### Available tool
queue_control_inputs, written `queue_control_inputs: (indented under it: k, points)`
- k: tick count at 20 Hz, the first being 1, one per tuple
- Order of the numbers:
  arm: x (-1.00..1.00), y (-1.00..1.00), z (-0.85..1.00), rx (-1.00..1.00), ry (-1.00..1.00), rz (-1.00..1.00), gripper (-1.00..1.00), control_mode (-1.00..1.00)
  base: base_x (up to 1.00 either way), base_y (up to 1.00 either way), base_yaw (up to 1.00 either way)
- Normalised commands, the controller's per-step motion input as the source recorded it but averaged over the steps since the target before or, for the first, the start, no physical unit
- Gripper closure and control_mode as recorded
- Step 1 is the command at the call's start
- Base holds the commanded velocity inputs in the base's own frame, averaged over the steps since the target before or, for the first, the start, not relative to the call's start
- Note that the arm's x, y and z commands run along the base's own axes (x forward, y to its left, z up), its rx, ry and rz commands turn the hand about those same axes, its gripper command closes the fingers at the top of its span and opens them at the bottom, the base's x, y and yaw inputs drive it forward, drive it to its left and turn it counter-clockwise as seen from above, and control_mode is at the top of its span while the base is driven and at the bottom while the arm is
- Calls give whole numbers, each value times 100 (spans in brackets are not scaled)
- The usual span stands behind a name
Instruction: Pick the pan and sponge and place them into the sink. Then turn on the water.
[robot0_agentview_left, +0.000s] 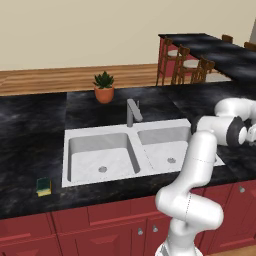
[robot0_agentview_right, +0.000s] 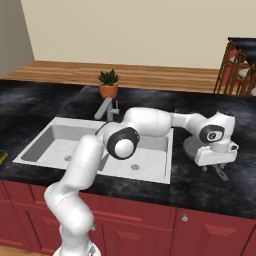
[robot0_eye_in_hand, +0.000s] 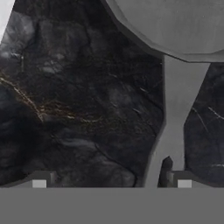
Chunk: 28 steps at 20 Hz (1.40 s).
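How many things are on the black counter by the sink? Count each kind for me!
Pan: 1
Sponge: 1
Potted plant: 1
Total: 3
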Motion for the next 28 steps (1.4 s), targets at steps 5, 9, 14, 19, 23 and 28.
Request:
queue_control_inputs:
  k: [5, 9, 14, 19, 23, 28]
  points:
    - [10, -13, -15, 1, -1, 3, -100, -100, 0, 0, 0]
    - [12, -15, -13, 1, -2, 3, -100, -100, 0, 0, 0]
    - [12, -11, -14, 1, -2, 3, -100, -100, 0, 0, 0]
    - [13, -11, -13, 1, -2, 3, -100, -100, 0, 0, 0]
    - [13, -11, -14, 1, -2, 3, -100, -100, 0, 0, 0]
    - [13, -11, -14, 1, -2, 3, -100, -100, 0, 0, 0]
